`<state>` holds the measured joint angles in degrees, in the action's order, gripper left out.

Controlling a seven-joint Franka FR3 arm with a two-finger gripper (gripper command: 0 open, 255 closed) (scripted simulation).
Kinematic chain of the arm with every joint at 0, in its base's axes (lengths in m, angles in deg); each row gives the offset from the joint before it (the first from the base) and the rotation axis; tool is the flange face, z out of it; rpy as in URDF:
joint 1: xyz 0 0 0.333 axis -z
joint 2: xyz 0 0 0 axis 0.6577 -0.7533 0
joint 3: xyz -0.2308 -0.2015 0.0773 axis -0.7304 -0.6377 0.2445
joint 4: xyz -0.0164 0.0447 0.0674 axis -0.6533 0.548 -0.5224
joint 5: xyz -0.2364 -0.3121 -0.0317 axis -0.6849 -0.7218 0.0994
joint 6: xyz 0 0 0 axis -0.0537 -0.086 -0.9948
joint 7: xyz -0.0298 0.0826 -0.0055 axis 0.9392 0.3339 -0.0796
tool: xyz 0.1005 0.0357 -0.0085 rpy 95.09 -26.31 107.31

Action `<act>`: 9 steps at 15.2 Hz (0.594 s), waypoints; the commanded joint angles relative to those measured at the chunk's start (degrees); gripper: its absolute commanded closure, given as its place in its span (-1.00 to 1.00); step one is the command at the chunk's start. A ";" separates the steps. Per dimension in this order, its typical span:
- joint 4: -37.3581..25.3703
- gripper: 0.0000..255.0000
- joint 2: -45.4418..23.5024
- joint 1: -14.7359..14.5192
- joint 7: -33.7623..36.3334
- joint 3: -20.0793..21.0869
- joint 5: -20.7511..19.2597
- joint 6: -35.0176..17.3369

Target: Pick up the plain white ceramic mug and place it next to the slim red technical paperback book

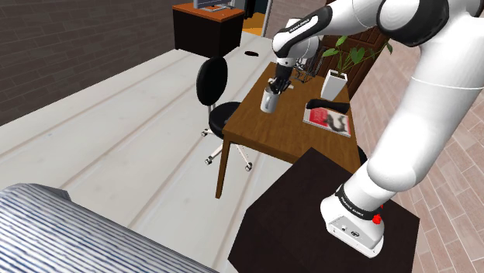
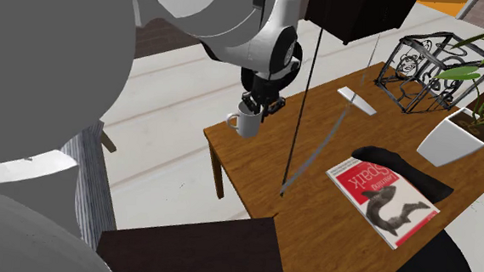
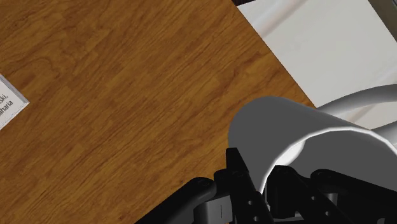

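White mug sits clamped at its rim in the black gripper's closed fingers, over the wooden desk's edge, well apart from the red-and-white paperback.

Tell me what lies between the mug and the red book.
Nothing but bare wooden tabletop lies between the mug and the book, as the shoulder view shows.
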<state>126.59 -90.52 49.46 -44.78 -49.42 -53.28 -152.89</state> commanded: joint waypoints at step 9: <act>0.39 1.00 4.12 1.77 -2.61 -1.90 -1.62 3.66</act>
<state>126.62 -86.63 50.57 -46.26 -50.84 -54.82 -149.12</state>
